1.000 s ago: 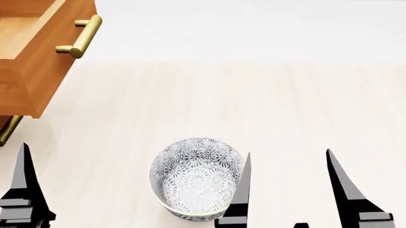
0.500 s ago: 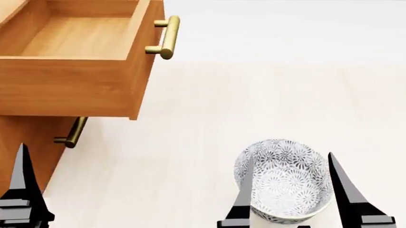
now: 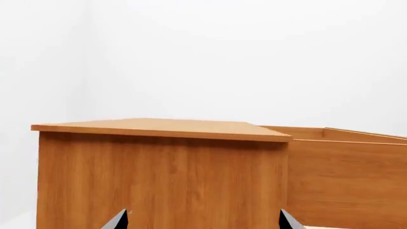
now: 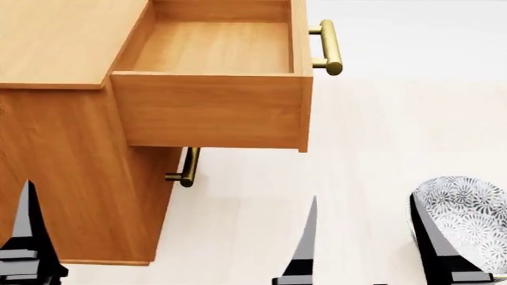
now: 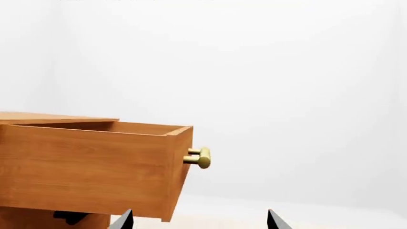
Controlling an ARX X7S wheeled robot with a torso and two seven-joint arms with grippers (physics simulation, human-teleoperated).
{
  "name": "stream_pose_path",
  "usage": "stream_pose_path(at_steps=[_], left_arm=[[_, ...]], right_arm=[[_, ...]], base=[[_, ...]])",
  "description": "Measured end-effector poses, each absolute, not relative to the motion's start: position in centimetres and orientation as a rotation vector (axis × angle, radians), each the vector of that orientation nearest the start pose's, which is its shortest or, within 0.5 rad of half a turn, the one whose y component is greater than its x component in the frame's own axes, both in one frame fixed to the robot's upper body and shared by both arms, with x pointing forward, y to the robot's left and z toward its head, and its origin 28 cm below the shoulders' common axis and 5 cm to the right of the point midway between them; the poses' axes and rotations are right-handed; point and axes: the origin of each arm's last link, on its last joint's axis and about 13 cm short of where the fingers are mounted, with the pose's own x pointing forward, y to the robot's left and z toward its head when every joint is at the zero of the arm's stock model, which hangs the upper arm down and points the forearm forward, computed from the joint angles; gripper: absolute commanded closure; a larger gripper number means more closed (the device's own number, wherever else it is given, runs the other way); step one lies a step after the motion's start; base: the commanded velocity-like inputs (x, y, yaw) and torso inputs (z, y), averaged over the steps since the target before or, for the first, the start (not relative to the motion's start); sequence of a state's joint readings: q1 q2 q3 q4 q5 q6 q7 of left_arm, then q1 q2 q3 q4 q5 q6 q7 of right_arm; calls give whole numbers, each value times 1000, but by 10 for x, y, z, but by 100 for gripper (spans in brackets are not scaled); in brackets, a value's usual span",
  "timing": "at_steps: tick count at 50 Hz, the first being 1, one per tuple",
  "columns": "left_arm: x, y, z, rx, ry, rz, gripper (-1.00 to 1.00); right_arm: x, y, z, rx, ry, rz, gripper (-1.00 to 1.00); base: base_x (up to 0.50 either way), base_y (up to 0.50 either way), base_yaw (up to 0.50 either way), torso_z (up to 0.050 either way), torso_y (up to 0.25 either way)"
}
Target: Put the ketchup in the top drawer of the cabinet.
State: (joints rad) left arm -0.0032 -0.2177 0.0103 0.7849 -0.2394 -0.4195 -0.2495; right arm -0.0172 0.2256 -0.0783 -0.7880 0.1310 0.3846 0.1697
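The cabinet (image 4: 56,178) is a boxy block of orange-brown wood grain. Its top drawer (image 4: 210,110) is pulled out — a plain box with a brass bar handle (image 4: 330,46) — above the lower handle (image 4: 186,169). The ketchup shows in no view. A floral bowl (image 4: 467,214) sits on the pale floor beside the right gripper (image 4: 364,249), whose black pointed fingers stand wide. The left gripper (image 3: 202,222) is likewise spread.

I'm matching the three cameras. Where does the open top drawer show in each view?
Head view: top drawer upper middle, pulled open, empty.
Left wrist view: its side wall at the right edge.
Right wrist view: left half.
Shared landmark: the cabinet.
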Motion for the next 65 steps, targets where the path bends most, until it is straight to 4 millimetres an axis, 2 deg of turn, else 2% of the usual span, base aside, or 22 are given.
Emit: stream_pose_path(at_steps=[39,47,65], left_arm=[[184,222,144,-30,-336,66,-100],[186,222,142,-31,-331,68,-100],[188,222,139,-31,-322,72,-100]], right_arm=[[175,-111,143,-67,-385,29,-100],[166,-124,144,-110,-385,-11,-100],[147,-168,141,-197,-346,-171,-100]], base=[[0,-26,0,0,0],[0,0,0,0,0],[0,0,0,0,0]])
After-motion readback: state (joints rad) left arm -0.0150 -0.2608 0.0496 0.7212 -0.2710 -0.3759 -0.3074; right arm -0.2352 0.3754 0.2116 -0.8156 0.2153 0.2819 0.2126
